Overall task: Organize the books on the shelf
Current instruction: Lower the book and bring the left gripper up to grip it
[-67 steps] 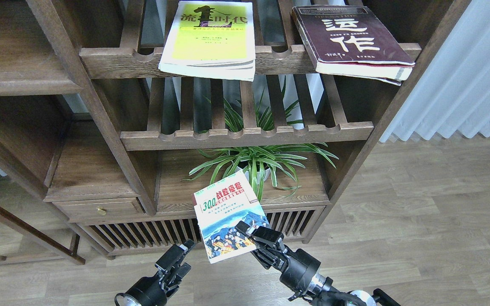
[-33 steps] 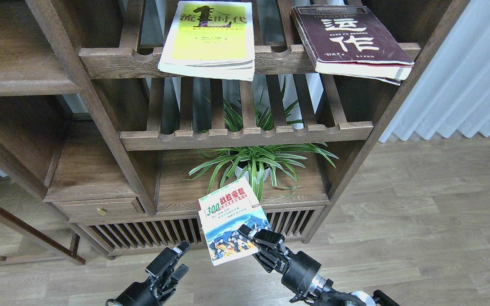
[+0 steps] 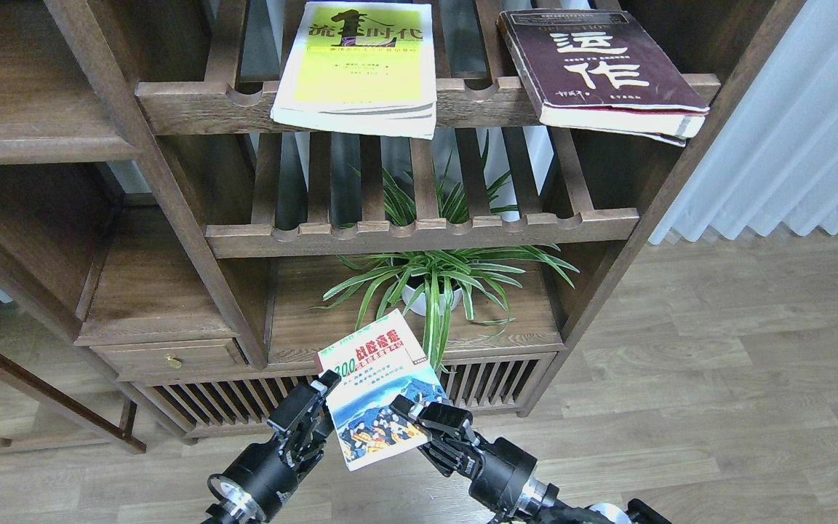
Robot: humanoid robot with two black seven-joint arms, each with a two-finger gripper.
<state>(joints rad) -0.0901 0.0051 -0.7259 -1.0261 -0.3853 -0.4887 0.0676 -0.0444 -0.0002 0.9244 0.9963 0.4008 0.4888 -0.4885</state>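
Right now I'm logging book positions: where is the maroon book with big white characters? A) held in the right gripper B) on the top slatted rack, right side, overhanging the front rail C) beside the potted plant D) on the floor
B: the maroon book lies on the top slatted rack, right of the yellow-green book, its front edge past the rail.

Two black arms — round silver-ringed wrists, blocky two-finger left gripper (image 3: 315,407) and right gripper (image 3: 419,413).
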